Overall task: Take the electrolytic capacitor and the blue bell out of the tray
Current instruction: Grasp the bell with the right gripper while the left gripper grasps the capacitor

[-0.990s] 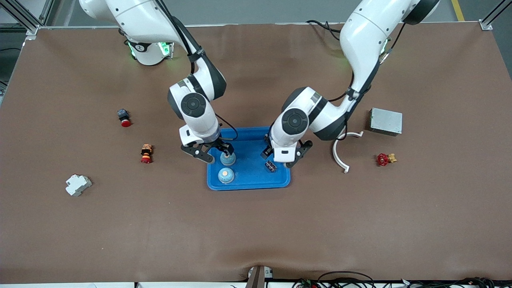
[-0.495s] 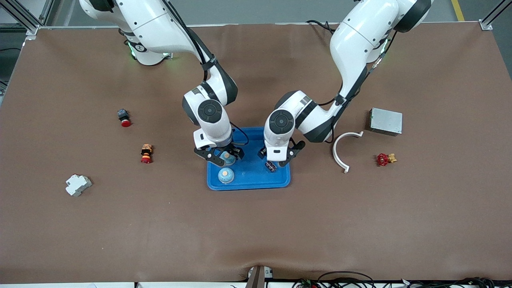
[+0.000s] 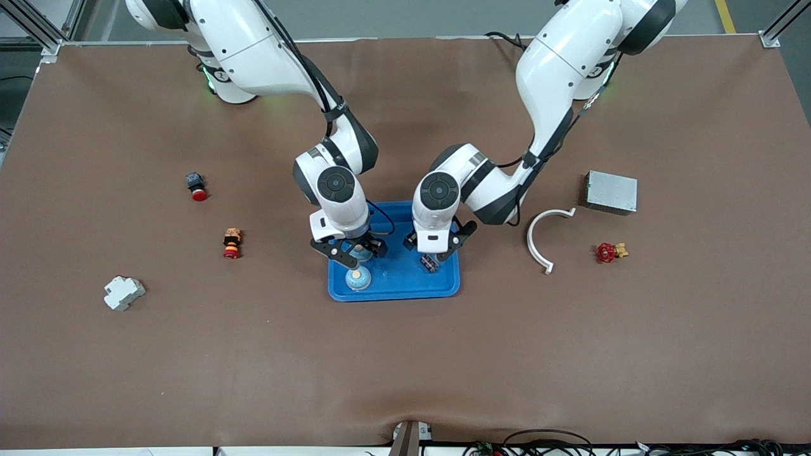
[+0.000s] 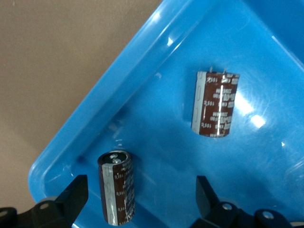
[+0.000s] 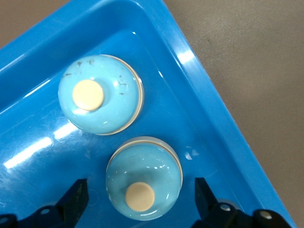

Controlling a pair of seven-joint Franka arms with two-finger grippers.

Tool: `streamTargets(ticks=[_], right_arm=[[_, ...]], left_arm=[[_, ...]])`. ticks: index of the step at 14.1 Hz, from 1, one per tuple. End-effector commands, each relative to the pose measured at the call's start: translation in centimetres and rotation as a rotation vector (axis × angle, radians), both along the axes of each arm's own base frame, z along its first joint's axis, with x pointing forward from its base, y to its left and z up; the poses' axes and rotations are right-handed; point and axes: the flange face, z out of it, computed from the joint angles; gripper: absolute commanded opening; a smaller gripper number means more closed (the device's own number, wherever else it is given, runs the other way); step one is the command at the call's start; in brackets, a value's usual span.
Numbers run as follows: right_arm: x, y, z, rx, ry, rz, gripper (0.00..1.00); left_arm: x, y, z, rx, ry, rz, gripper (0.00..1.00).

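Observation:
A blue tray in the middle of the table holds two light-blue bells and two brown capacitors. My right gripper is down in the tray at the right arm's end, open, with one bell between its fingers and a gap on each side. The other bell sits nearer the front camera. My left gripper is open and low at the tray's left-arm end. One capacitor lies between its fingers, closer to one finger. The second capacitor lies flat a little way off.
Toward the right arm's end lie a red-capped button, a small orange and red part and a white plastic block. Toward the left arm's end lie a white curved piece, a grey metal box and a red valve.
Both arms have swung toward each other and come down into the tray. The right gripper now straddles a bell and the left gripper a capacitor.

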Motion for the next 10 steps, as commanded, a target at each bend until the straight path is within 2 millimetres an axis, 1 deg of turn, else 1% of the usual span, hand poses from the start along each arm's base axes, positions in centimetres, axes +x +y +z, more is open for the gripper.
streamTargets(ticks=[1, 3, 5, 7, 8, 9, 10], right_arm=[[0.3, 0.6, 0.3, -0.003, -0.017, -0.009, 0.01], [0.3, 0.6, 0.4, -0.002, -0.017, -0.010, 0.00], [0.3, 0.6, 1.0, -0.004, -0.011, -0.009, 0.00], [0.4, 0.6, 1.7, -0.010, 0.002, -0.009, 0.00], [0.6, 0.8, 3.1, -0.015, 0.012, -0.007, 0.00], [0.9, 1.1, 4.5, -0.028, 0.031, -0.001, 0.00], [1.7, 0.9, 6.0, -0.048, 0.055, -0.001, 0.00]], left_arm=[[0.1, -0.7, -0.2, 0.010, -0.025, 0.003, 1.00], [-0.5, -1.0, -1.2, 0.020, -0.016, -0.006, 1.00], [-0.3, -0.6, -2.3, 0.037, -0.011, -0.003, 1.00], [-0.7, -0.9, -2.5, 0.051, -0.020, -0.012, 1.00], [-0.7, -0.8, -2.6, 0.056, -0.024, 0.002, 1.00], [-0.7, -0.9, -2.5, 0.059, -0.022, 0.024, 0.91], [-0.6, -0.9, -2.3, 0.058, -0.026, 0.028, 0.50]])
